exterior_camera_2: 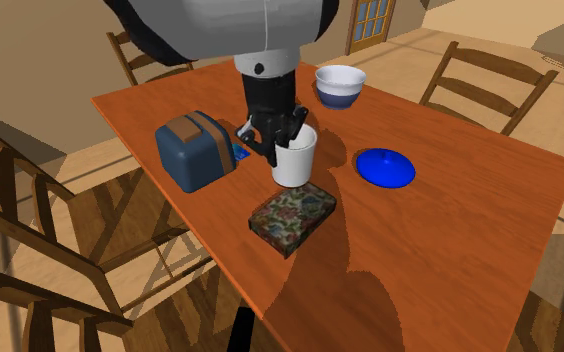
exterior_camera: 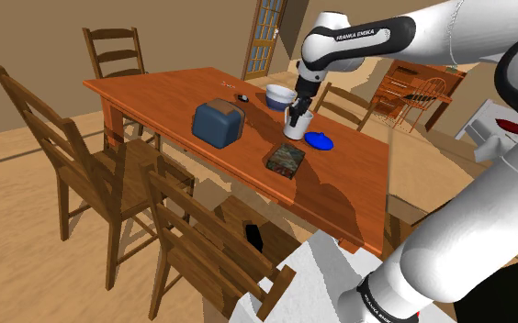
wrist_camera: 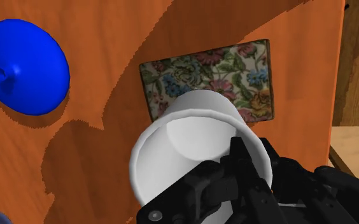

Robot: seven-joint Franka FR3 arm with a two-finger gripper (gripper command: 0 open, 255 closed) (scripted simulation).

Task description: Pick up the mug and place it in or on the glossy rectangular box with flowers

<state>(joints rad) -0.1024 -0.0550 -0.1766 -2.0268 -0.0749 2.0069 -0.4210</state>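
A plain white mug (exterior_camera_2: 295,157) hangs above the wooden table (exterior_camera_2: 450,240), with my gripper (exterior_camera_2: 278,140) shut on its rim. In the wrist view the mug (wrist_camera: 194,146) is seen from its open top, one black finger (wrist_camera: 243,167) inside the rim. Just below and past it lies the flat rectangular box with a flower pattern (wrist_camera: 210,79), flat on the table. In the second exterior view the flowered box (exterior_camera_2: 292,219) sits right in front of the mug. In the shoulder view the mug (exterior_camera: 298,124) hangs a little beyond the box (exterior_camera: 286,159).
A blue toaster-like box (exterior_camera_2: 195,149) stands close to the mug on the second exterior view's left. A blue lid (exterior_camera_2: 385,167) lies at the right, a white-and-blue bowl (exterior_camera_2: 339,85) behind. Wooden chairs (exterior_camera: 83,174) line the table's edges.
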